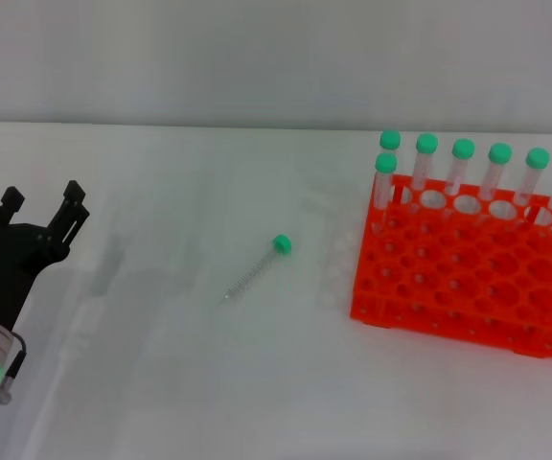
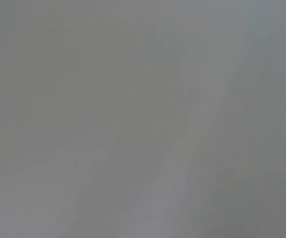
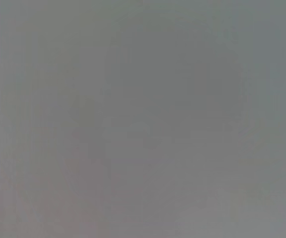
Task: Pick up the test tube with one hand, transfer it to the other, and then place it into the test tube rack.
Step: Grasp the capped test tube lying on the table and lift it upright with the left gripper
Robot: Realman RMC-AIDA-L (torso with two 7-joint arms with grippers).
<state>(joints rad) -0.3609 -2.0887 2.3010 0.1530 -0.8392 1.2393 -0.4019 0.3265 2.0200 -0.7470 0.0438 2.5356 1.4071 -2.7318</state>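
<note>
Lying flat on the white table (image 1: 161, 383), near the middle of the frame, the test tube (image 1: 255, 268) has its green cap pointing up and to the right. Nothing is touching it. The left gripper (image 1: 38, 206) hangs at the left edge, well apart from the tube, with its black fingers spread and nothing between them. The right gripper is not in sight, and both wrist views show only grey. At the right sits the orange-red test tube rack (image 1: 458, 278), with seven green-capped tubes (image 1: 463, 168) standing along its back. I think the job has barely begun: the pick-up, the hand-over and the drop into the rack are all left.
</note>
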